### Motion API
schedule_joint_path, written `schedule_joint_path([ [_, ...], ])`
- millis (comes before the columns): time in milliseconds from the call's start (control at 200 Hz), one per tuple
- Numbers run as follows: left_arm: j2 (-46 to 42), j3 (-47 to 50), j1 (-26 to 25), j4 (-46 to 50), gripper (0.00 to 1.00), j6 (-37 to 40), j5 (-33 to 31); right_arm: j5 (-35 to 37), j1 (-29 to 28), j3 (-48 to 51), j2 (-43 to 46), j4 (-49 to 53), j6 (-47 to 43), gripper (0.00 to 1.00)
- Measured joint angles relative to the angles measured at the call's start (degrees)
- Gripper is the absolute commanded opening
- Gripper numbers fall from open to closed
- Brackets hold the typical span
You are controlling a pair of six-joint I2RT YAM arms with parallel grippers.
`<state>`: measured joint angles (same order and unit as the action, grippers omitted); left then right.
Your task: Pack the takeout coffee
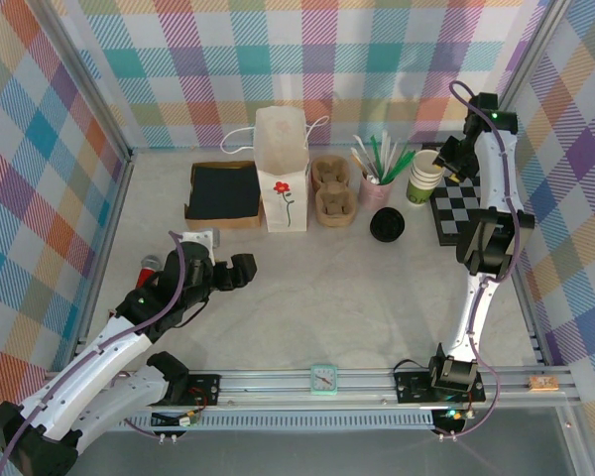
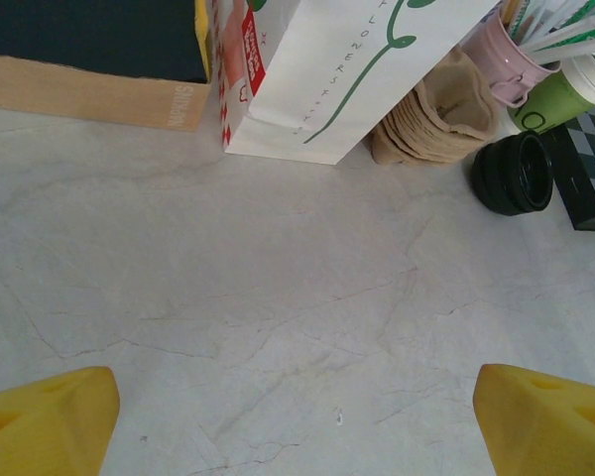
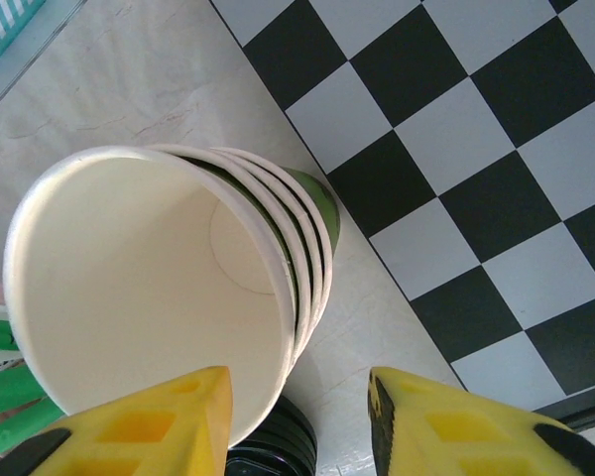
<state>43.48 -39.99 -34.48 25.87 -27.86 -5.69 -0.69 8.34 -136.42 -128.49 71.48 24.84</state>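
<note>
- the right gripper [image 3: 299, 402] is seen part open, its jaws set astride the near rim of a stack of paper cups [image 3: 149, 288], with one finger over the lidless mouth and the other outside the wall; contact cannot be made out
- the black lids [image 3: 275, 451] are found beyond the gap of those jaws, by the stack's foot, cut off by the frame edge, so their number cannot be told
- the left gripper [image 2: 293, 412] is spread wide on nothing, with the cups far ahead to its right
- four nested rims are counted, and one white paper bag [image 2: 307, 89]
</note>
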Motion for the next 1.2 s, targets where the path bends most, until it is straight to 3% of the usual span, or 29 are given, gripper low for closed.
schedule_joint_path([
  [325, 0.0, 0.0, 0.0, 0.0, 0.91, 0.0, -0.4, 0.4, -0.4, -2.1, -1.7, 0.2, -0.2, 0.35],
  [920, -0.2, 0.0, 0.0, 1.2, 0.91, 0.0, -1.7, 1.6, -1.3, -2.9, -3.0, 0.2, -0.3, 0.14],
  [1200, -0.5, 0.0, 0.0, 1.2, 0.91, 0.0, -2.5, 1.7, -1.3, -3.1, -3.2, 0.2, -0.2, 0.1],
])
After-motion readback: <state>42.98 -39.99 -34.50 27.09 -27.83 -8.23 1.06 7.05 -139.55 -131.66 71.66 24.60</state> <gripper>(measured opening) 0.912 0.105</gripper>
